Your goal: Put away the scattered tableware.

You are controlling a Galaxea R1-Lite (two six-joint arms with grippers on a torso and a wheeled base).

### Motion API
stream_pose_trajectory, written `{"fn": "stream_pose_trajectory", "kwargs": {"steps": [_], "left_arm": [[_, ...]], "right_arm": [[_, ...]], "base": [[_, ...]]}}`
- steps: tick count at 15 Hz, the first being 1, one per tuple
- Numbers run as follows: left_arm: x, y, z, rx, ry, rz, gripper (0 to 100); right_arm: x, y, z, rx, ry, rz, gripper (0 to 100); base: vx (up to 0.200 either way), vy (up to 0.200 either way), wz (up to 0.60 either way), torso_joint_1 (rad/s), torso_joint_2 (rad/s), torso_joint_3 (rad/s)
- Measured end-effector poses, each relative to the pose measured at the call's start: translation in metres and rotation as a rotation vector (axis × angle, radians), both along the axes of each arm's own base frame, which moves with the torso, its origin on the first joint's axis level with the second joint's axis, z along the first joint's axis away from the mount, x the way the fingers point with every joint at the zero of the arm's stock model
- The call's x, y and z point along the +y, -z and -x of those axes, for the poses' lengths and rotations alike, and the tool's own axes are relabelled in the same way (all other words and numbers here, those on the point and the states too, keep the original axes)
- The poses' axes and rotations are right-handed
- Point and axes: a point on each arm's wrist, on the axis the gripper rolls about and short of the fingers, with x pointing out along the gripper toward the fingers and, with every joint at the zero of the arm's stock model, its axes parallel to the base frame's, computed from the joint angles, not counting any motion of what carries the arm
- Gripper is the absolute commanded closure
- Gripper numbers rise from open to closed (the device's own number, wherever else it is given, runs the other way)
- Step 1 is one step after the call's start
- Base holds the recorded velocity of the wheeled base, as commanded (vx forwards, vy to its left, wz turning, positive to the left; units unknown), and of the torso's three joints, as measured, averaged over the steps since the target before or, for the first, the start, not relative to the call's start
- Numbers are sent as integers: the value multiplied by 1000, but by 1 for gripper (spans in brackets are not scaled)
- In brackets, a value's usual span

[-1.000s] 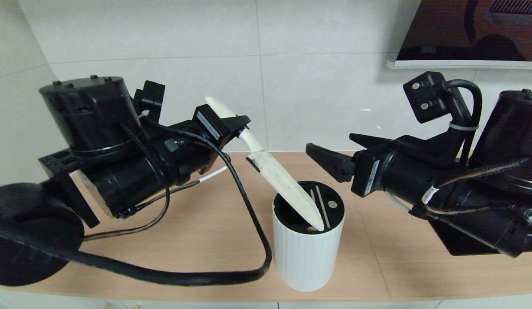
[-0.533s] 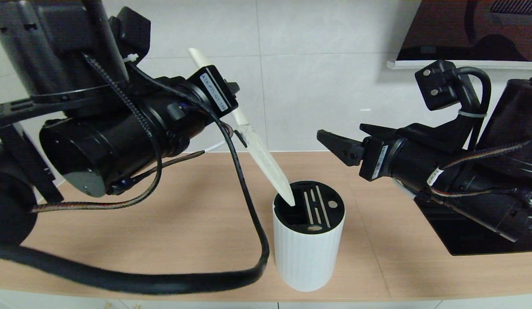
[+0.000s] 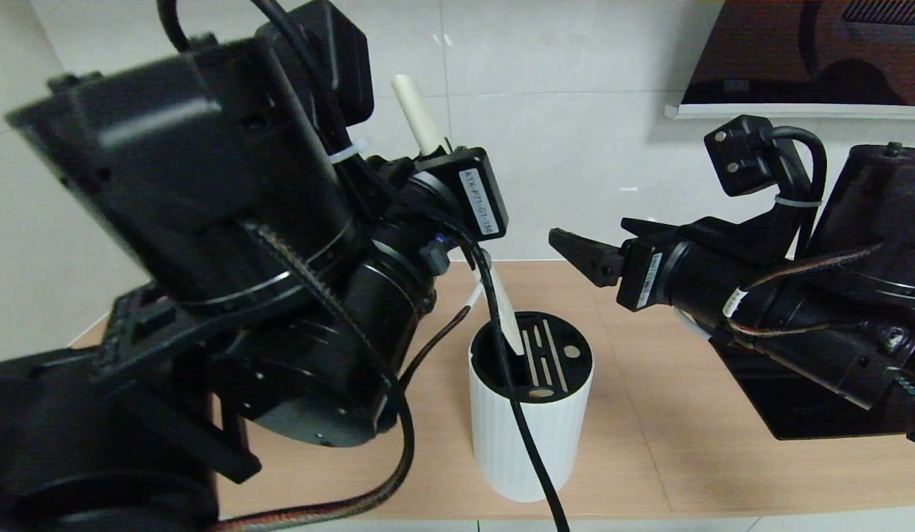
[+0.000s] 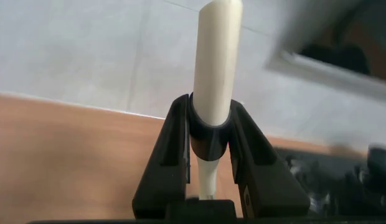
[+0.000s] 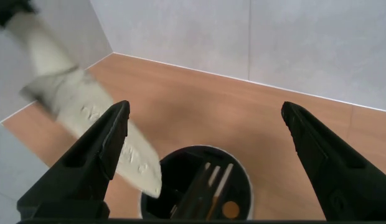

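Near the front edge of the tabletop (image 3: 649, 443), the left claw (image 4: 210, 109) is clamping a cream pointed knife (image 3: 420, 118) (stiff, probably brittle) by its handle above a white ribbed holder (image 3: 527, 436); the right claw (image 5: 204, 109) is gaping.

Left pincer (image 3: 448, 157) gripping knife (image 3: 416, 112), blade tip at white holder (image 3: 527, 436) top

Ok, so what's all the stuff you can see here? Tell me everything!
knife: one, cream, held tilted in the left fingers, tip at the holder's top
holder: one, white ribbed with a black slotted top, standing on the counter
counter: one, light wood, under the holder
black panel: one, flat on the counter, on the robot's right
wall: white tiles, behind the counter
dark hood: one, high on the wall, right
left gripper: black, fingers shut on the knife handle
right gripper: black, fingers open, above the holder
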Motion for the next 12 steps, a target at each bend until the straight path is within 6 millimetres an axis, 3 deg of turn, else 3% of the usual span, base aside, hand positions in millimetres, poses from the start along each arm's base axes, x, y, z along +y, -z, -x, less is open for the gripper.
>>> {"fn": "stream_pose_trajectory", "kwargs": {"steps": [6, 12], "left_arm": [[-23, 40, -8, -48, -36, -114, 100], [-29, 52, -12, -29, -34, -144, 100]], "right_arm": [[-5, -2, -8, -7, 38, -5, 0], [-4, 0, -9, -1, 39, 0, 0]], "base": [[0, 0, 0, 0, 0, 0], [0, 0, 0, 0, 0, 0]]}}
